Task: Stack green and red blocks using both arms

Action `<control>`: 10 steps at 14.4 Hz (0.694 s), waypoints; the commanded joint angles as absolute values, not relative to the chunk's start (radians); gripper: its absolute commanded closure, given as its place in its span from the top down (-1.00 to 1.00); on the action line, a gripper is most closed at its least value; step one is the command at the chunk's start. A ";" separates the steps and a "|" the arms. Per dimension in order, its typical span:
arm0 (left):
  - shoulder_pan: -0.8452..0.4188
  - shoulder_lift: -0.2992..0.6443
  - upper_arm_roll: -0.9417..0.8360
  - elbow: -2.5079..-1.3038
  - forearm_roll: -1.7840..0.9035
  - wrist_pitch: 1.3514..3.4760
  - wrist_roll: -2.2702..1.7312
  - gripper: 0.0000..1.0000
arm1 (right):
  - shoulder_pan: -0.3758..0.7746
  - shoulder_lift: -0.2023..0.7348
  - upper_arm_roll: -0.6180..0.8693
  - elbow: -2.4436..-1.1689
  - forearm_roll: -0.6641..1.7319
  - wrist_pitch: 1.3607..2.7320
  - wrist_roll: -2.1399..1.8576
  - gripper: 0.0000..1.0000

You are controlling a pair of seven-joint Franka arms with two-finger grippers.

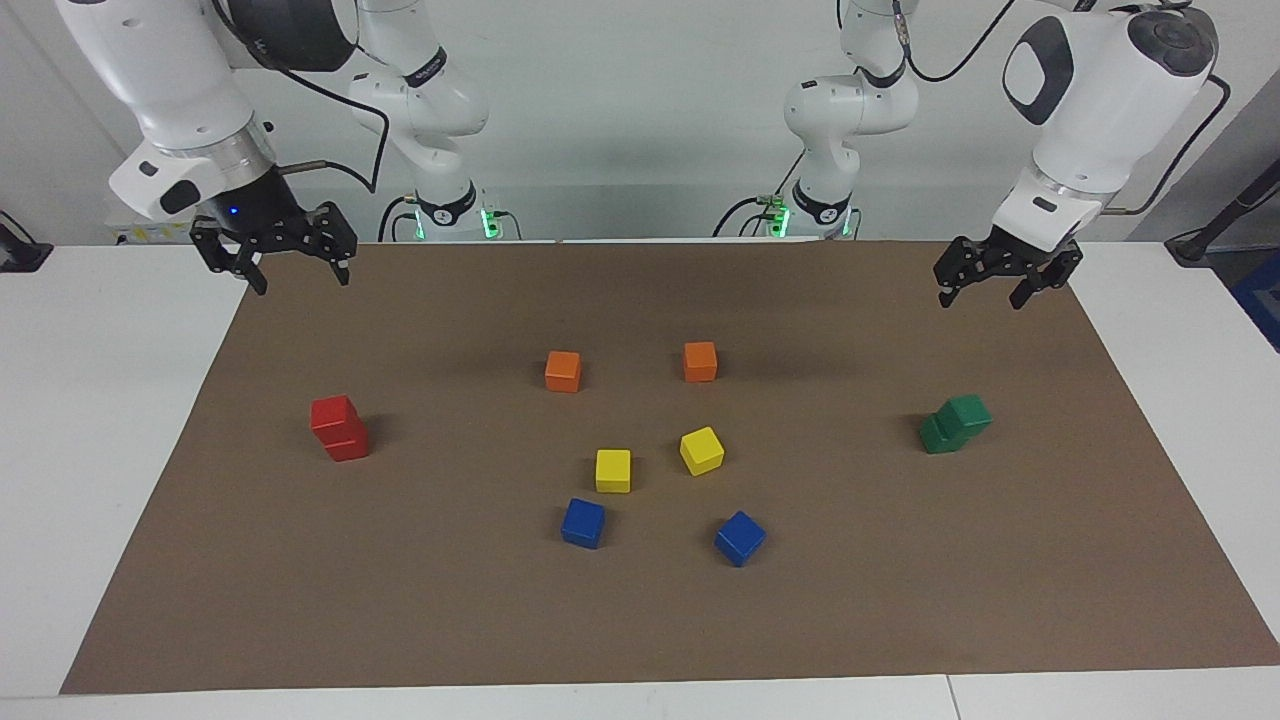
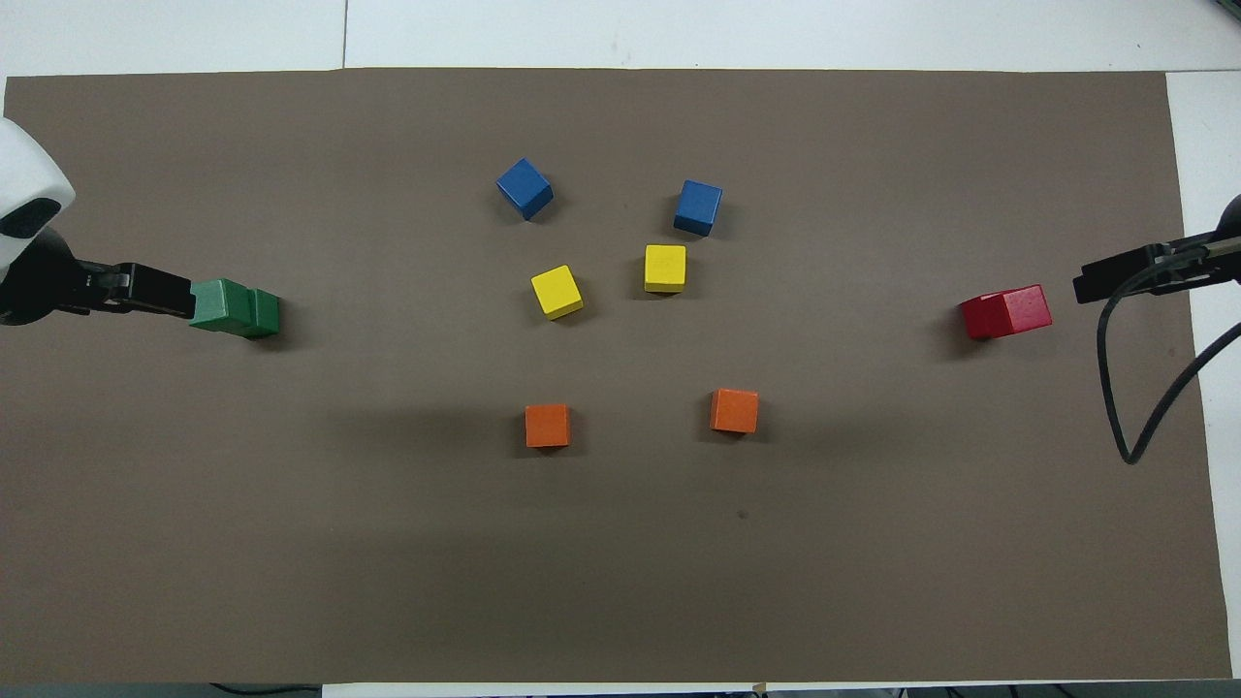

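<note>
Two red blocks (image 1: 338,428) stand stacked toward the right arm's end of the mat, the upper one slightly offset; the overhead view shows the red stack (image 2: 1006,312) too. Two green blocks (image 1: 955,423) stand stacked toward the left arm's end, the upper one twisted and shifted; they also show as a green stack (image 2: 235,307) from above. My right gripper (image 1: 300,283) hangs open and empty, high over the mat's edge, well clear of the red stack; it also shows from above (image 2: 1115,271). My left gripper (image 1: 981,300) hangs open and empty above the mat, apart from the green stack, and shows from above (image 2: 160,291).
In the middle of the brown mat (image 1: 640,620) lie two orange cubes (image 1: 563,371) (image 1: 700,361), two yellow cubes (image 1: 613,470) (image 1: 702,450) and two blue cubes (image 1: 583,523) (image 1: 740,538), each apart from the others. A black cable (image 2: 1115,388) hangs from the right arm.
</note>
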State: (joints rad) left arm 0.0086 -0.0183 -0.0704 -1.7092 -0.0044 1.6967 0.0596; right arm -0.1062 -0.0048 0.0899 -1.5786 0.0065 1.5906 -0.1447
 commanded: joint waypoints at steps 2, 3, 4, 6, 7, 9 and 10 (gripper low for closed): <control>0.025 -0.031 -0.069 -1.724 -0.014 1.712 0.060 1.00 | -0.088 -0.011 0.106 -1.552 -0.003 1.555 -0.144 1.00; 0.025 -0.031 -0.069 -1.724 -0.014 1.710 0.060 1.00 | -0.086 -0.011 0.107 -1.552 -0.003 1.555 -0.143 1.00; 0.026 -0.031 -0.069 -1.724 -0.014 1.709 0.058 1.00 | -0.077 -0.012 0.106 -1.557 -0.002 1.543 -0.141 1.00; 0.025 -0.031 -0.069 -1.724 -0.014 1.706 0.058 1.00 | 0.045 -0.011 -0.008 -1.557 -0.014 1.520 -0.140 1.00; 0.025 -0.031 -0.069 -1.724 -0.014 1.706 0.058 1.00 | 0.104 -0.012 -0.074 -1.566 -0.014 1.520 -0.138 1.00; 0.025 -0.031 -0.069 -1.724 -0.014 1.706 0.058 1.00 | 0.098 -0.018 -0.078 -1.589 -0.009 1.522 -0.133 1.00; 0.025 -0.031 -0.069 -1.724 -0.014 1.706 0.058 1.00 | 0.085 -0.014 -0.065 -1.583 -0.009 1.520 -0.132 1.00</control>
State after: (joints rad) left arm 0.0195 -0.0183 -0.0685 -1.7092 -0.0044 1.6967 0.0596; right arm 0.0919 -0.0080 -0.0640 -1.5726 -0.0005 1.5310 -0.1441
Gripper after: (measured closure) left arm 0.000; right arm 0.000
